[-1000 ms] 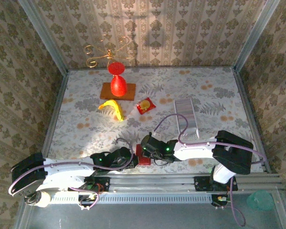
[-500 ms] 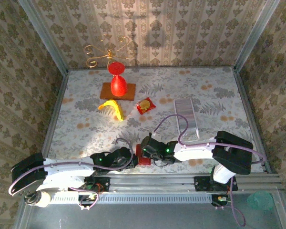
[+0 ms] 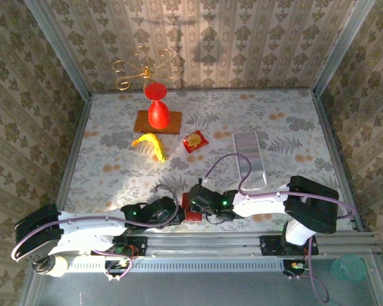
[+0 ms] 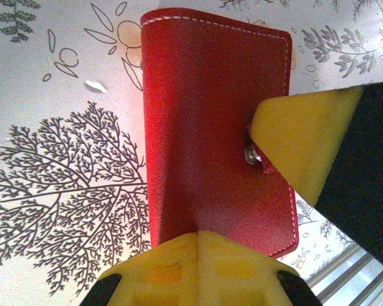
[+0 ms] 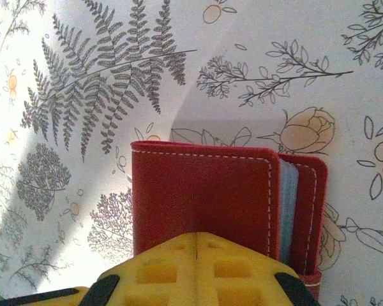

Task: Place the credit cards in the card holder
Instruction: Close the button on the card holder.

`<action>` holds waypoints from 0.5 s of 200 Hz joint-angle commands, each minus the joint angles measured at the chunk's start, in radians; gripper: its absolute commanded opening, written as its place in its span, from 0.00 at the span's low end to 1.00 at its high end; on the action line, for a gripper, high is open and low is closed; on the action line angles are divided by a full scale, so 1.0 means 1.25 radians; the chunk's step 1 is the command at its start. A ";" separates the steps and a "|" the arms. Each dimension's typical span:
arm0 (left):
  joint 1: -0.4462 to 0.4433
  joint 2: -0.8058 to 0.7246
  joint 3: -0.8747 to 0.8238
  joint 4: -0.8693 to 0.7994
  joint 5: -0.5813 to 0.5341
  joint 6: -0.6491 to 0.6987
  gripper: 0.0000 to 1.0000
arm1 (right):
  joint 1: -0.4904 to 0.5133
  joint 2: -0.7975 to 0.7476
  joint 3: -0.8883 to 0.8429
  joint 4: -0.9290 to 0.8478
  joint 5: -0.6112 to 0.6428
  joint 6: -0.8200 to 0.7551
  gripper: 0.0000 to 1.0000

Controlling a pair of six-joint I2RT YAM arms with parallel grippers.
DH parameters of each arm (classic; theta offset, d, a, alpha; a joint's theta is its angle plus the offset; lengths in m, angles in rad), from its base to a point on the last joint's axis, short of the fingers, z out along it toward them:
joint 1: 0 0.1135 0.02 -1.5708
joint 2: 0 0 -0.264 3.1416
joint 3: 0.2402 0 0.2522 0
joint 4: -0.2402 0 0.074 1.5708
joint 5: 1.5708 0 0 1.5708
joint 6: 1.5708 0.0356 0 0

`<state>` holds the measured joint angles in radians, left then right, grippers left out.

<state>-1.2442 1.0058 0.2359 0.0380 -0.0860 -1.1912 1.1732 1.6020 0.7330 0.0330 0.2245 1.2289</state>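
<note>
Card holder [image 3: 193, 209] lay folded on tabletop [image 3: 115, 166] near edge, credit cards [image 5: 287, 210] peeking inside. Left hand [image 4: 198, 239] and right hand [image 5: 196, 239] were clamped empty, resting on it. Pressing squarely over clasp [image 4: 250, 153] seemed wisest, other hand steadying against sliding.

No word, number or brand can be read in these pictures. The card holder [image 4: 204, 127] shows on its red face only a line of white stitching and a small metal snap. The red sachet [image 3: 194, 141], lying toward the far edge of the bench [image 3: 293, 121] near its middle, has a yellow circle on it, but any print there is too small to tell. The cover of the bench carries only drawn plants and flowers, no letters.
</note>
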 commanded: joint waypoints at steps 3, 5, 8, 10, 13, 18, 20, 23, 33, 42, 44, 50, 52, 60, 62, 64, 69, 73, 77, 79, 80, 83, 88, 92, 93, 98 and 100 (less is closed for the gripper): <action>-0.006 0.008 -0.001 -0.077 -0.032 -0.021 0.00 | 0.045 0.028 0.002 -0.108 -0.030 -0.026 0.00; -0.006 0.008 -0.001 -0.078 -0.032 -0.021 0.00 | 0.046 0.028 0.002 -0.108 -0.029 -0.027 0.00; -0.006 0.008 -0.001 -0.077 -0.031 -0.021 0.00 | 0.048 0.028 0.000 -0.111 -0.029 -0.027 0.00; -0.006 0.008 -0.001 -0.077 -0.031 -0.022 0.00 | 0.050 0.029 0.000 -0.114 -0.028 -0.027 0.00; -0.006 0.008 -0.001 -0.077 -0.032 -0.023 0.00 | 0.051 0.029 0.000 -0.119 -0.027 -0.027 0.00; -0.006 0.008 -0.002 -0.078 -0.032 -0.023 0.00 | 0.055 0.031 -0.001 -0.127 -0.022 -0.028 0.00; -0.006 0.008 -0.002 -0.078 -0.032 -0.023 0.00 | 0.056 0.031 -0.001 -0.130 -0.021 -0.028 0.00; -0.006 0.008 -0.002 -0.078 -0.034 -0.024 0.00 | 0.058 0.034 0.000 -0.139 -0.019 -0.029 0.00; -0.006 0.008 -0.003 -0.078 -0.035 -0.029 0.00 | 0.065 0.043 0.006 -0.163 -0.014 -0.033 0.00; -0.006 0.007 -0.005 -0.078 -0.034 -0.030 0.00 | 0.070 0.052 0.013 -0.179 -0.014 -0.038 0.00; -0.006 0.006 -0.005 -0.078 -0.035 -0.031 0.00 | 0.071 0.055 0.014 -0.181 -0.013 -0.038 0.00; -0.006 0.007 -0.005 -0.079 -0.033 -0.033 0.00 | 0.075 0.061 0.019 -0.186 -0.012 -0.040 0.00; -0.006 0.007 -0.006 -0.078 -0.033 -0.034 0.00 | 0.075 0.064 0.021 -0.187 -0.011 -0.041 0.00; -0.006 0.007 -0.006 -0.075 -0.034 -0.036 0.00 | 0.079 0.072 0.025 -0.192 -0.004 -0.042 0.00; -0.006 0.007 -0.006 -0.075 -0.033 -0.037 0.00 | 0.081 0.075 0.026 -0.194 -0.003 -0.043 0.00; -0.006 0.007 -0.006 -0.075 -0.033 -0.036 0.00 | 0.082 0.078 0.026 -0.193 -0.002 -0.042 0.00; -0.006 0.007 -0.006 -0.075 -0.033 -0.036 0.00 | 0.084 0.084 0.026 -0.192 -0.002 -0.044 0.00; -0.006 0.007 -0.006 -0.074 -0.034 -0.037 0.00 | 0.084 0.089 0.026 -0.189 -0.004 -0.045 0.00; -0.006 0.007 -0.006 -0.075 -0.035 -0.037 0.00 | 0.085 0.093 0.025 -0.187 -0.005 -0.046 0.00; -0.006 0.007 -0.006 -0.075 -0.035 -0.037 0.00 | 0.085 0.094 0.025 -0.186 -0.006 -0.046 0.00; -0.006 0.007 -0.005 -0.075 -0.035 -0.038 0.00 | 0.085 0.095 0.025 -0.185 -0.006 -0.047 0.00; -0.007 0.007 -0.005 -0.076 -0.037 -0.039 0.00 | 0.086 0.097 0.024 -0.183 -0.007 -0.048 0.00; -0.006 0.007 -0.005 -0.076 -0.036 -0.041 0.00 | 0.087 0.100 0.023 -0.181 -0.008 -0.050 0.00; -0.006 0.007 -0.005 -0.076 -0.036 -0.042 0.00 | 0.089 0.101 0.021 -0.177 -0.009 -0.052 0.00; -0.006 0.007 -0.005 -0.076 -0.036 -0.042 0.00 | 0.089 0.101 0.020 -0.177 -0.009 -0.053 0.00; -0.006 0.006 -0.005 -0.076 -0.037 -0.043 0.00 | 0.091 0.103 0.018 -0.174 -0.010 -0.056 0.00; -0.006 0.007 -0.005 -0.076 -0.037 -0.044 0.00 | 0.092 0.103 0.017 -0.174 -0.011 -0.057 0.00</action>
<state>-1.2495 1.0039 0.2363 0.0330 -0.0921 -1.2133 1.2377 1.6489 0.7975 -0.0608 0.3374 1.1767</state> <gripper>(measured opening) 0.047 0.039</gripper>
